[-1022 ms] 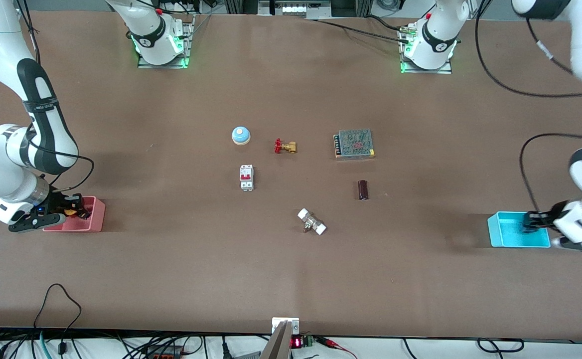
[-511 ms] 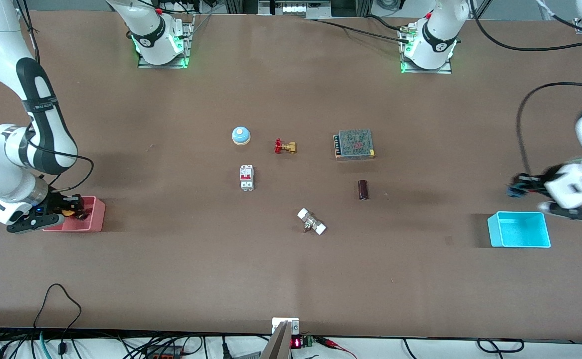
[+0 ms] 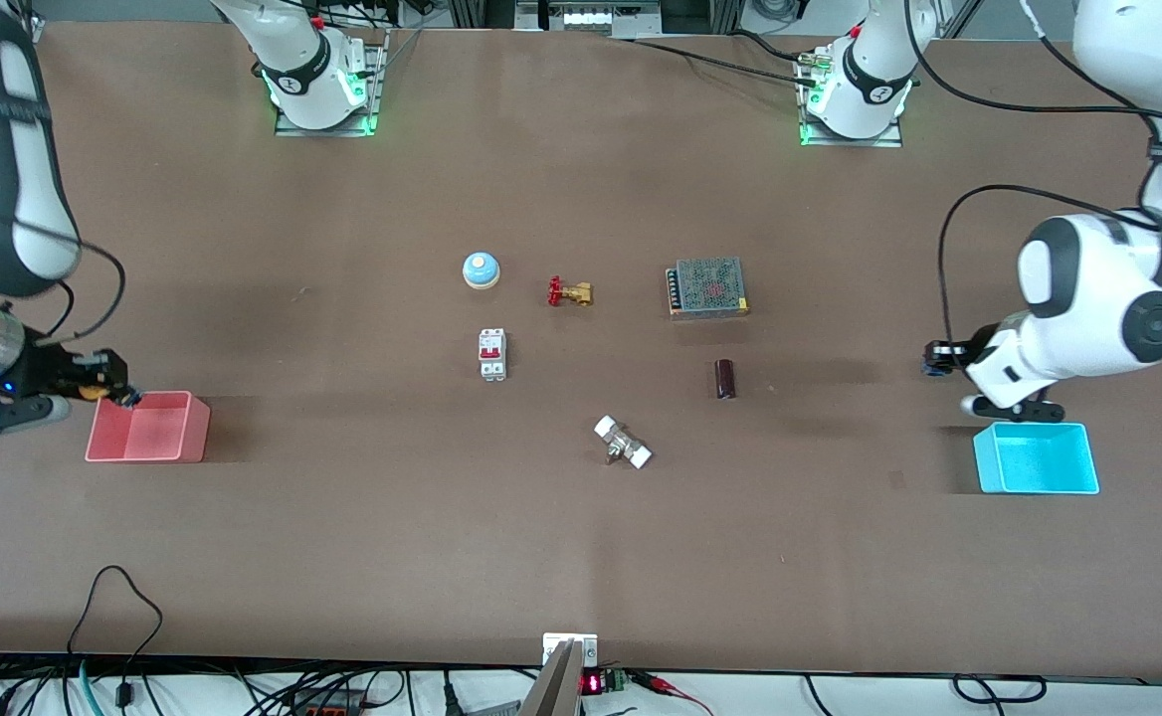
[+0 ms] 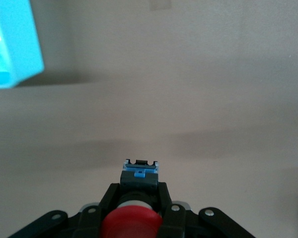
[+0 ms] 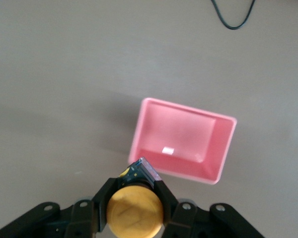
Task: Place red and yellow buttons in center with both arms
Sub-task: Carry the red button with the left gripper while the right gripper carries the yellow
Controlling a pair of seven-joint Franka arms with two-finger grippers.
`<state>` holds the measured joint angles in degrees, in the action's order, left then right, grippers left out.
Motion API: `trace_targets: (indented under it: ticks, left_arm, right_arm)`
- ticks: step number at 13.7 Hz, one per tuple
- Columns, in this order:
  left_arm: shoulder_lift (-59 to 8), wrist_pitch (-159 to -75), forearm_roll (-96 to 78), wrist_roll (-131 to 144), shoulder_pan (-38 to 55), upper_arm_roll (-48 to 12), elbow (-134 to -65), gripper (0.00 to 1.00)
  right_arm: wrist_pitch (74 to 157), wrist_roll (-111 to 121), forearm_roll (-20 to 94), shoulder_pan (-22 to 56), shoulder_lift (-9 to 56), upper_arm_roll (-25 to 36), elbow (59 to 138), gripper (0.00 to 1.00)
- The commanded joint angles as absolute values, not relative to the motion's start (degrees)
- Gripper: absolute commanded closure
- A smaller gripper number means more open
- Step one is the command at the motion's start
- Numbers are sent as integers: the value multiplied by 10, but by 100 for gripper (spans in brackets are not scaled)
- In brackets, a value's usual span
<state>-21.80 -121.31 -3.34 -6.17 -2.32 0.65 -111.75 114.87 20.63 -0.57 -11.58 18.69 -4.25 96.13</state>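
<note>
My right gripper (image 3: 108, 390) is shut on the yellow button (image 3: 94, 391) and holds it up over the table at the edge of the pink bin (image 3: 148, 430). In the right wrist view its fingers (image 5: 105, 193) clamp the black body under the orange-yellow cap (image 5: 135, 210), with the bin (image 5: 181, 144) below. My left gripper (image 3: 935, 360) is up over the table beside the cyan bin (image 3: 1036, 459). In the left wrist view it (image 4: 139, 191) is shut on the red button (image 4: 133, 224). The brown tabletop centre (image 3: 601, 363) lies between the arms.
Around the centre stand a pale blue bell (image 3: 481, 269), a brass valve (image 3: 569, 292), a metal mesh box (image 3: 707, 286), a white circuit breaker (image 3: 492, 354), a dark cylinder (image 3: 725, 379) and a white-ended fitting (image 3: 623, 443).
Both grippers have risen out of their bins with the buttons. The left gripper moved off the cyan bin toward the table's middle; the right gripper moved up off the pink bin.
</note>
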Motion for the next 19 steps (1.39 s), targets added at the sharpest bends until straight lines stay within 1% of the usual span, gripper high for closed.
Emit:
trace_targets:
  ticks: [1, 3, 5, 7, 9, 11, 12, 13, 14, 15, 17, 19]
  left_arm:
    - [-195, -1279, -43, -21, -2, 7, -1184, 73]
    - [-196, -1335, -55, -21, -2, 6, -1223, 73]
    - [-198, -1372, -55, -21, -2, 6, -1244, 73]
    - [-212, -1394, -61, -20, -3, 5, -1248, 73]
    - [-226, -1404, -110, -21, -3, 5, -1248, 69]
    - [-227, -1404, -128, -22, -2, 5, -1248, 60]
    - [-227, -1404, -128, -22, -3, 5, -1248, 49]
    - [-225, -1404, -128, -25, -3, 6, -1247, 35]
    - [-218, -1403, -128, -28, -3, 6, -1246, 2]
    - [-199, -1395, -127, -30, -2, 6, -1244, 0]
    - [-154, -1372, -124, -27, -3, 7, -1231, 0]
    - [-139, -1293, -117, -25, -3, 11, -1166, 0]
  right_arm:
    - [1109, 94, -6, -101, 144, -103, 976, 66]
    - [1103, 8, -6, -64, 140, -122, 983, 66]
    - [1113, -59, -6, -20, 140, -123, 999, 66]
    - [1179, -108, -16, 16, 141, -123, 1046, 66]
    - [1252, -139, -39, 32, 141, -126, 1099, 66]
    - [1304, -172, -55, 42, 144, -132, 1135, 66]
    - [1316, -187, -57, 51, 148, -133, 1142, 66]
    - [1330, -213, -59, 62, 154, -134, 1151, 66]
    - [1351, -235, -74, 75, 159, -134, 1161, 66]
    - [1376, -250, -87, 78, 167, -134, 1172, 66]
    - [1418, -260, -91, 82, 184, -134, 1184, 66]
    - [1431, -260, -92, 82, 199, -134, 1184, 66]
